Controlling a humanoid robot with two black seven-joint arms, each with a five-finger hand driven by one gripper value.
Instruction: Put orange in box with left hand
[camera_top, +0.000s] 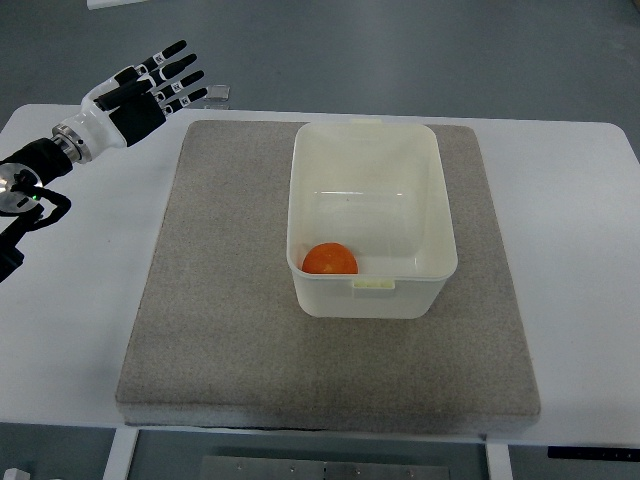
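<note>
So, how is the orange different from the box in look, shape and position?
The orange is round and bright orange; the box is rectangular and pale cream. The orange is much smaller than the box and takes only its near-left corner. The orange lies inside the box, while the box stands on the grey mat. Both are apart from the left hand, which is open above the table's far-left corner.

White tabletop (580, 250) with rounded corners — pretty plain. A big grey mat (220, 300) covers most of the middle, leaving bare white strips toward 3 and 9 o'clock. A cream plastic box (420, 160) sits directly on the mat, a bit toward 12 o'clock — the mat shows all around it. Grey floor (450, 60) past the far edge.
</note>
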